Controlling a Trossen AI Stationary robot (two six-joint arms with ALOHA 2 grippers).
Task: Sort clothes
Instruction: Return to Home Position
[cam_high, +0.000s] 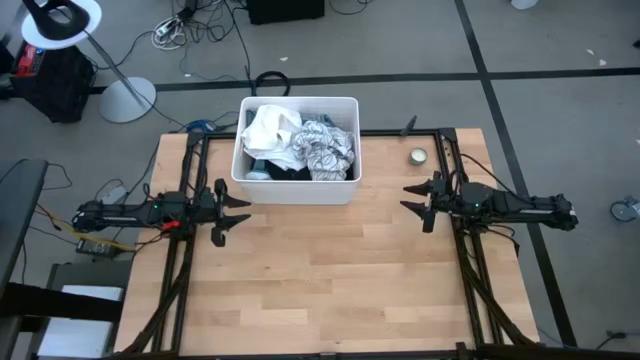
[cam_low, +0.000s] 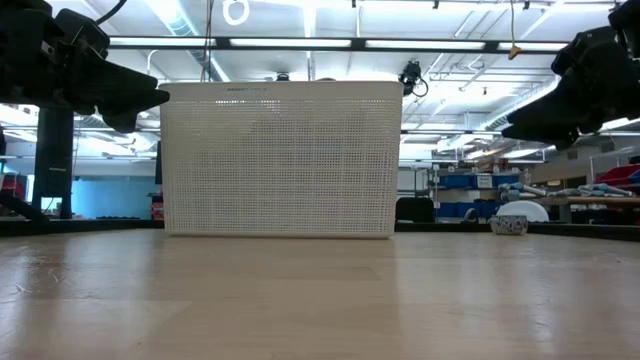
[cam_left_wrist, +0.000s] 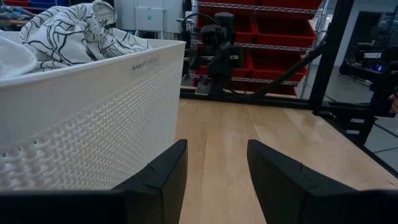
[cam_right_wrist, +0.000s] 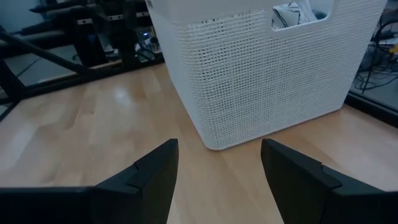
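Observation:
The clothes (cam_high: 298, 143) lie piled inside a white plastic tub (cam_high: 296, 189) at the table's far middle: a white garment, a white-grey patterned one (cam_left_wrist: 74, 31) and dark pieces below. My left gripper (cam_high: 237, 212) hovers open at the table's left, its fingers pointing toward the right, near the tub's near left corner. My right gripper (cam_high: 417, 203) hovers open at the table's right, pointing left toward the tub. Both are above the wood and touch nothing.
A small round tin (cam_high: 418, 156) sits at the far right of the table. Black frame rails (cam_high: 190, 160) run along the table's left and right sides. Bare wood (cam_high: 330, 280) spreads across the near half of the table.

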